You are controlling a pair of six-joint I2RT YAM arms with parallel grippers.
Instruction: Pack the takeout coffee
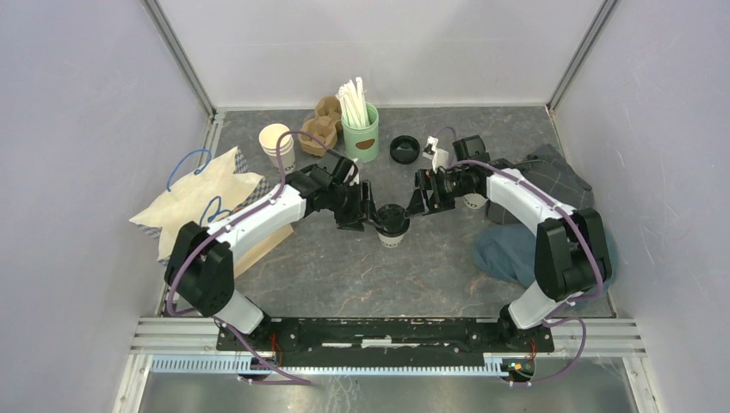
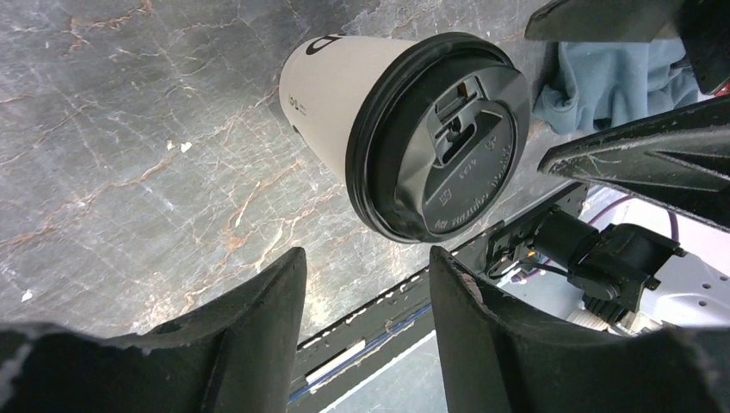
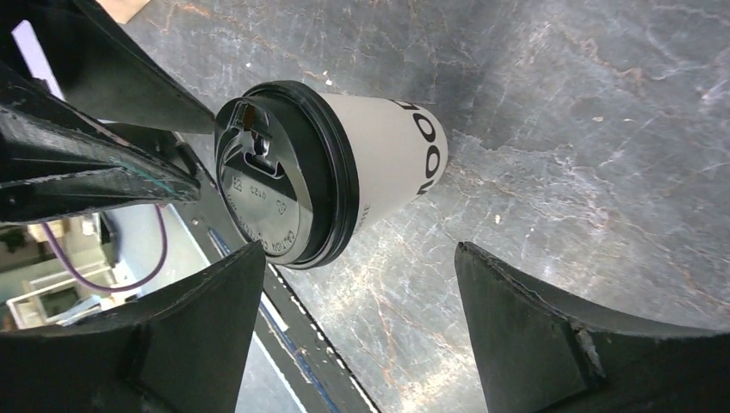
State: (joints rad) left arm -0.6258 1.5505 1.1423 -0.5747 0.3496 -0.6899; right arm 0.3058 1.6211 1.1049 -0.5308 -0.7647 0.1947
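Marbled table (image 1: 344, 275) — takeout coffee (image 1: 392, 224), loose lid (image 1: 405, 149), blue cloth (image 1: 508, 251), bag (image 1: 196, 200)

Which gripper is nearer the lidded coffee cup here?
Left. In the top view the left gripper sits close beside the lidded coffee cup, on its left, open. The right gripper, also open, hangs beyond and right of it with a small gap.

White arm links (image 1: 258, 219), black joints (image 1: 564, 249), purple cables (image 1: 170, 288); jaws matte black, edges seemingly chipped.

Robot lab cell: plain panels (image 1: 86, 112) are boxing in a marbled table (image 1: 361, 275), aluminium framing (image 1: 179, 56) is running up corners, mounting rail (image 1: 615, 335) is spanning the near edge.
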